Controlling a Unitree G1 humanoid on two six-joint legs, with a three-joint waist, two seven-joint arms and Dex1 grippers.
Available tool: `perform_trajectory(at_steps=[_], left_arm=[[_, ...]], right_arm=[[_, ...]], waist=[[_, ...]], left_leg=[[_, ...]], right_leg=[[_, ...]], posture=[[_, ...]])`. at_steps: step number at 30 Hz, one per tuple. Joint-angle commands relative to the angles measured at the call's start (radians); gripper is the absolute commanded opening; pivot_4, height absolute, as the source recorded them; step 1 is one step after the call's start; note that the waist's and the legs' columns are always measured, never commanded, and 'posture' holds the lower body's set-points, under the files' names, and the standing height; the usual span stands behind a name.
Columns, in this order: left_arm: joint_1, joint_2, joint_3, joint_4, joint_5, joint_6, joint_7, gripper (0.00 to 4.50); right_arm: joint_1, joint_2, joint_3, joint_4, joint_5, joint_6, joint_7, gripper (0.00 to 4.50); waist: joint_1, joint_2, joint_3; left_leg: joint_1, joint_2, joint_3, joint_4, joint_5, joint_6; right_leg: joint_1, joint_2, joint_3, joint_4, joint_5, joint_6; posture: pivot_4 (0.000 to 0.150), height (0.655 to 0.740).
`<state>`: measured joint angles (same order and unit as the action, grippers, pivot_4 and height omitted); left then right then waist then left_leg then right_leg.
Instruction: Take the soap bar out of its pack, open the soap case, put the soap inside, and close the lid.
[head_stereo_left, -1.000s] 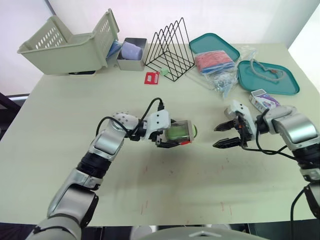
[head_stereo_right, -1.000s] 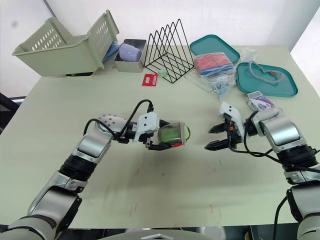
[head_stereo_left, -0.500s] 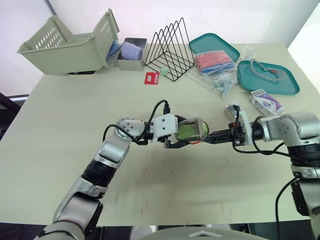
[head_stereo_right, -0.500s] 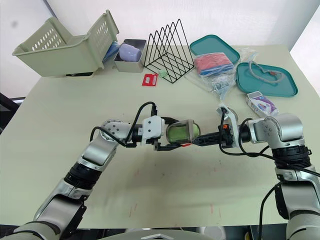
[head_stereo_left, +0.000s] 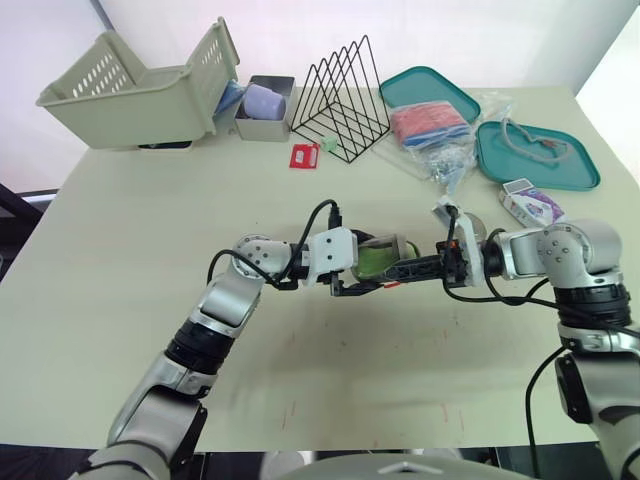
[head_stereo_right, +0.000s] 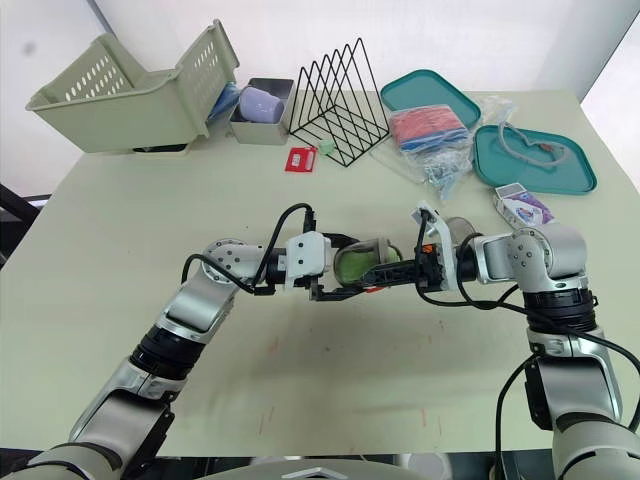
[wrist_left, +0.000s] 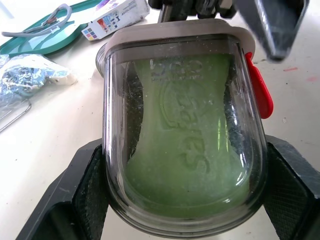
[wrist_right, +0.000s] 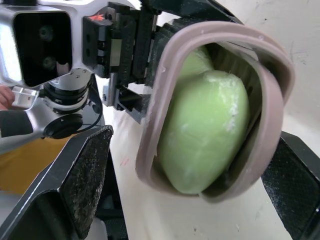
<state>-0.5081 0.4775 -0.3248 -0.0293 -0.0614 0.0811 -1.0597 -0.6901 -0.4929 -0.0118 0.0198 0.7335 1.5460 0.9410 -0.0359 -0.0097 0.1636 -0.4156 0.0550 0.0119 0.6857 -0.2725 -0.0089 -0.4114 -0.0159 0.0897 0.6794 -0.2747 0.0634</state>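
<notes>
My left gripper (head_stereo_left: 362, 270) clamps the case (head_stereo_left: 385, 254), green soap (wrist_right: 205, 135) inside. At its three o'clock, my right gripper (head_stereo_left: 403, 268) straddles the case's mouth, jaws wide.

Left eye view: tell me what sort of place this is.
Probably a robot test bench, not a bathroom: one pale table carries unrelated household goods, a slatted basket, a wire rack and a teal tray, while the left hand holds a soap case over it.

Silver arms (head_stereo_left: 225, 300), looping black cables (head_stereo_left: 325, 204)
</notes>
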Motion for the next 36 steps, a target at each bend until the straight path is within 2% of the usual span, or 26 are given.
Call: perform_trajectory(at_steps=[1, 19, 21, 25, 36], left_arm=[[-0.021, -0.006, 0.011, -0.036, -0.011, -0.01, 0.008, 3.48], [-0.027, -0.007, 0.009, -0.034, -0.004, -0.014, 0.015, 3.48], [-0.026, -0.006, 0.009, -0.035, -0.004, -0.013, 0.015, 3.48], [-0.025, -0.006, 0.008, -0.038, -0.004, -0.012, 0.016, 3.48], [-0.029, -0.022, 0.021, -0.032, -0.005, -0.011, 0.031, 3.48]], right_arm=[[-0.023, 0.012, -0.04, -0.002, 0.024, -0.003, -0.032, 4.44], [-0.015, 0.01, -0.042, 0.02, 0.082, 0.009, -0.061, 4.44], [-0.014, 0.008, -0.039, 0.024, 0.084, 0.005, -0.06, 3.94], [-0.012, 0.002, -0.03, 0.035, 0.082, -0.003, -0.058, 2.16], [-0.008, -0.002, -0.001, 0.041, 0.081, -0.024, -0.05, 2.12]], waist=[[0.0, 0.0, 0.0], [-0.001, 0.0, 0.0], [-0.002, 0.0, 0.0], [-0.001, 0.0, 0.0], [-0.002, 0.0, 0.0]], left_leg=[[0.0, 0.0, 0.0, 0.0, 0.0, 0.0], [0.0, 0.0, 0.0, 0.0, 0.0, 0.0], [0.0, 0.0, 0.0, 0.0, 0.0, 0.0], [0.0, 0.0, 0.0, 0.0, 0.0, 0.0], [0.0, 0.0, 0.0, 0.0, 0.0, 0.0]], right_leg=[[0.0, 0.0, 0.0, 0.0, 0.0, 0.0], [0.0, 0.0, 0.0, 0.0, 0.0, 0.0], [0.0, 0.0, 0.0, 0.0, 0.0, 0.0], [0.0, 0.0, 0.0, 0.0, 0.0, 0.0], [0.0, 0.0, 0.0, -0.001, 0.0, 0.0]], posture=[[0.15, 0.74], [0.15, 0.74], [0.15, 0.74], [0.15, 0.74], [0.15, 0.74]])
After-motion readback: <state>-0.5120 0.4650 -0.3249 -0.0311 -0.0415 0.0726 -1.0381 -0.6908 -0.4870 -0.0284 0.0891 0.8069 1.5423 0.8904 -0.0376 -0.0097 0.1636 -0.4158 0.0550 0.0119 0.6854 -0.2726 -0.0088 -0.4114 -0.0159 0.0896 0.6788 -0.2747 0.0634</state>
